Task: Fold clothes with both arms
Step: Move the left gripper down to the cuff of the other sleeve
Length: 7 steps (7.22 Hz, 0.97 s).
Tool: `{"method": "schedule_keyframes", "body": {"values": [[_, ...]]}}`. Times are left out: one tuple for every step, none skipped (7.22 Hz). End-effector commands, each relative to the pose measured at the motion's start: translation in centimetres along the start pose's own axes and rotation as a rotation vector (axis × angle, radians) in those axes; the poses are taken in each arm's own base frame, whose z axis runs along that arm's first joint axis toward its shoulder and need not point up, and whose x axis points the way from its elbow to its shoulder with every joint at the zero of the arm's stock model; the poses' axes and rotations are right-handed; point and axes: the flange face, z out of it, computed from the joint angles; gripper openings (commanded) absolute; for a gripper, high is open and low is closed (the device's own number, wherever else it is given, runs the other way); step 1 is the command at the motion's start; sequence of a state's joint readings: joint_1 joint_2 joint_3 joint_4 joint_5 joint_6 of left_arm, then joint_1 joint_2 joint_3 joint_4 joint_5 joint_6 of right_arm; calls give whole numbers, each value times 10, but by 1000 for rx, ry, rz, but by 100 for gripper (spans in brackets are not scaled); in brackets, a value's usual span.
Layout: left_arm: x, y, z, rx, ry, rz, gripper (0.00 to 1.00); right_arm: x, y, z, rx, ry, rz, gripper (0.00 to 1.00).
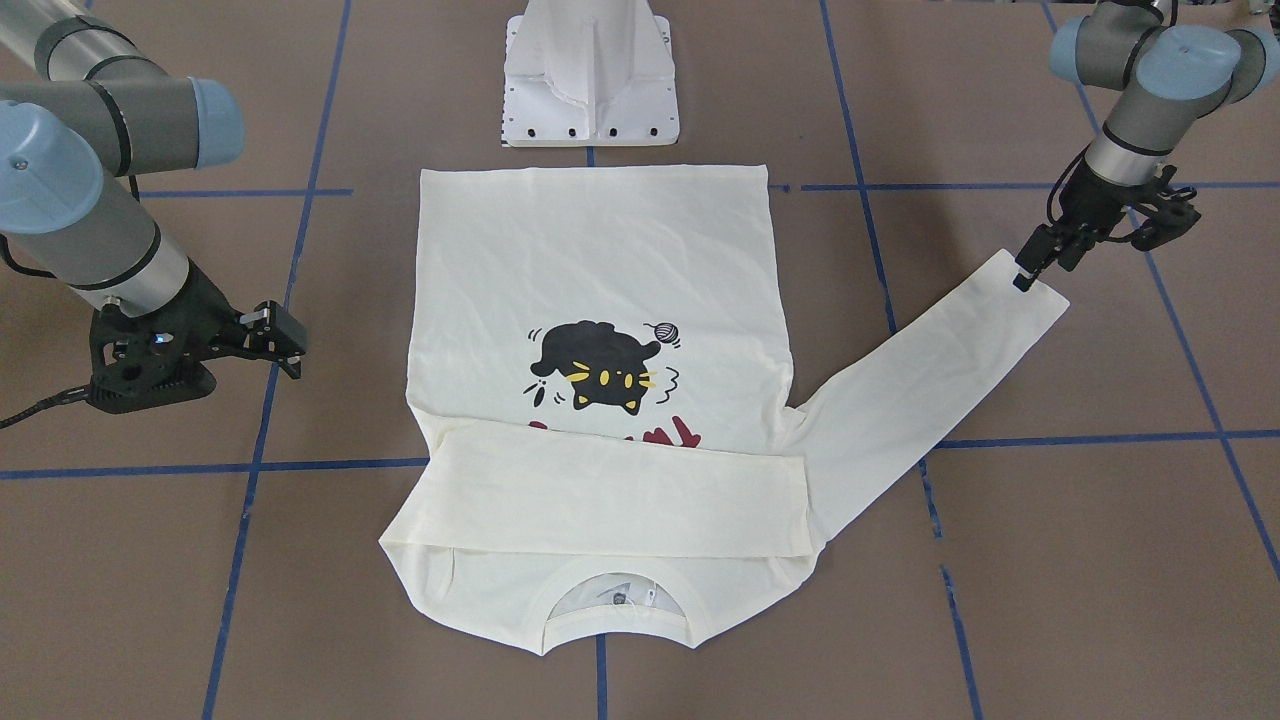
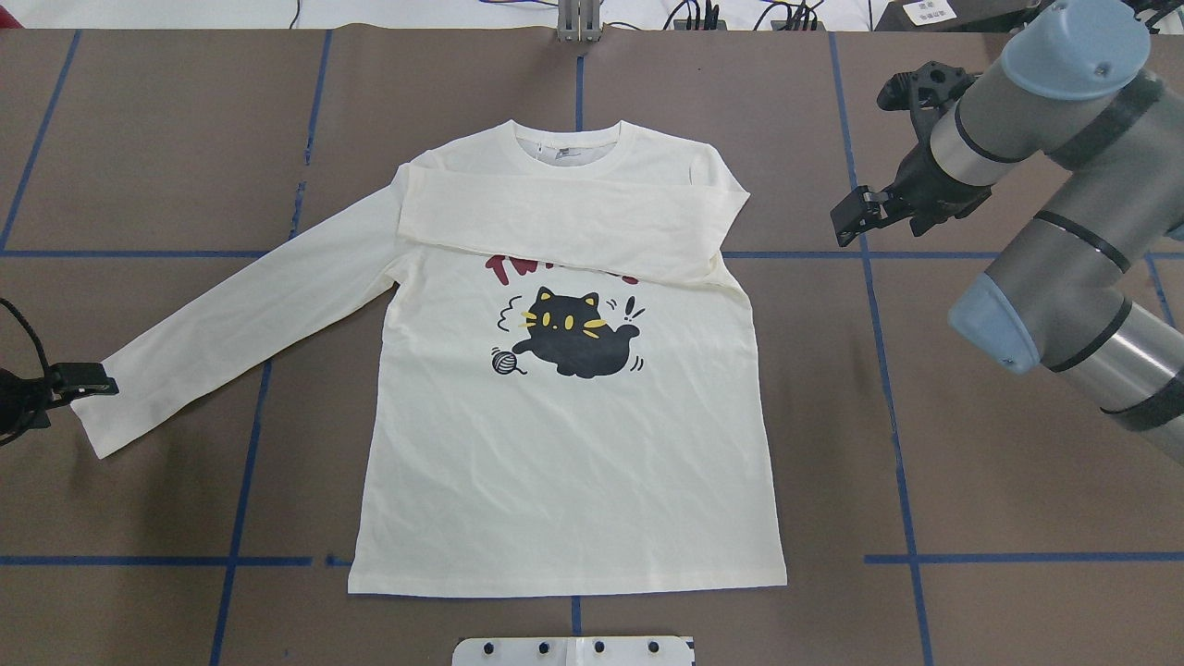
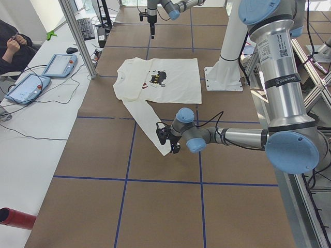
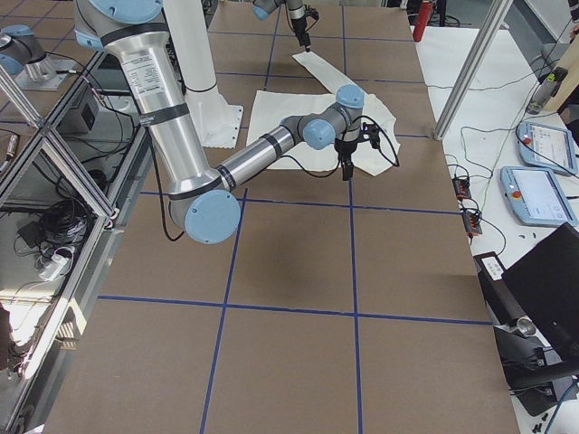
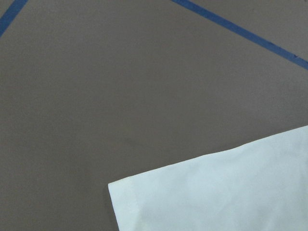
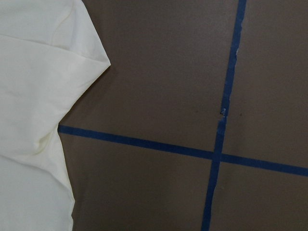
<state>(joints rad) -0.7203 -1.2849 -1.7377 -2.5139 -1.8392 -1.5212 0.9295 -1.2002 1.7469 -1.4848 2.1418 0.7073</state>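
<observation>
The cream long-sleeved shirt (image 2: 564,444) lies flat with its black cat print (image 2: 573,338) facing up and its neck away from the robot. One sleeve (image 2: 564,217) is folded across the chest and covers part of the red lettering. The other sleeve (image 2: 231,324) stretches out flat toward my left side. My left gripper (image 2: 97,381) (image 1: 1024,280) has its tips at the corner of that sleeve's cuff (image 5: 216,192); it is open, not shut on the cloth. My right gripper (image 2: 846,222) (image 1: 290,350) hangs open over bare table beside the folded shoulder (image 6: 33,96).
The white pedestal base (image 1: 590,90) stands just behind the shirt's hem. Blue tape lines (image 6: 216,154) cross the brown table. Beyond the table's far edge a person (image 3: 13,46) sits at a side desk with tablets (image 3: 62,64). A red cylinder (image 3: 15,217) lies there.
</observation>
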Motion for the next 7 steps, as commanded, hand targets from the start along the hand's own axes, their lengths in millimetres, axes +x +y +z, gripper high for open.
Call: {"method": "schedule_keyframes", "body": {"values": [[-3,4,8,11,-19,9,97,0,0,0,-1,0,0,100],[-5,5,9,10,-25,12,93,0,0,0,-2,-2,0,100],[-7,5,11,9,-32,20,93,1,1,1,-3,-1,3,100],[-7,10,15,7,-38,32,92,1,1,1,-3,-1,3,100],[-8,11,17,14,-43,36,90,1,1,1,-3,-1,3,100],[-9,10,17,15,-45,36,86,1,1,1,-4,0,3,100],[-9,11,17,14,-45,37,78,1,1,1,-4,0,3,100]]}}
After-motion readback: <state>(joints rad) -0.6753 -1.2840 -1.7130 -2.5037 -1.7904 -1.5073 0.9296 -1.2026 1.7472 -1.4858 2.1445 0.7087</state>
